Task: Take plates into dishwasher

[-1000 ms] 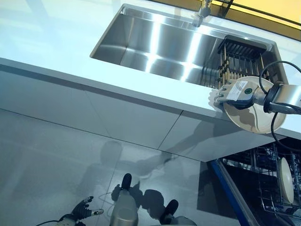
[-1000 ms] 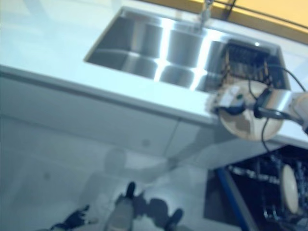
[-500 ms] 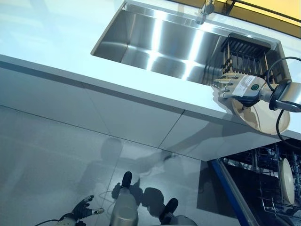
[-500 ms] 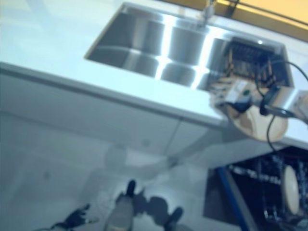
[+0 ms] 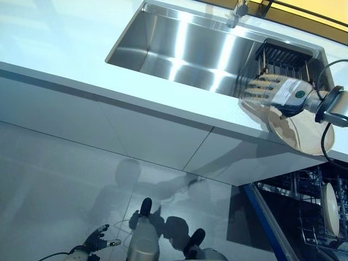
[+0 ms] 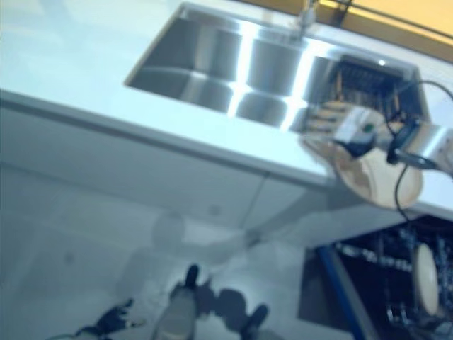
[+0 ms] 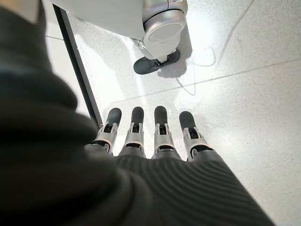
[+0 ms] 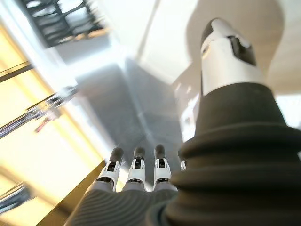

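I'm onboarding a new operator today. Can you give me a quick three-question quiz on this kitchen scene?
1. True or false: the right hand has straight fingers above the beige plate on the counter.
2. Where is the left hand? A) in the sink B) low, near the floor C) on the plate
3. What already stands in the dishwasher rack?

Key: 1 true; 2 B; 3 a plate.

This is a kitchen. A steel sink [image 5: 185, 49] with a tap [image 5: 237, 11] is set in a pale counter [image 5: 65, 54] over flat white cupboard fronts [image 5: 109, 130], and an open dishwasher [image 5: 310, 212] shows a wire rack holding a plate [image 5: 330, 209].
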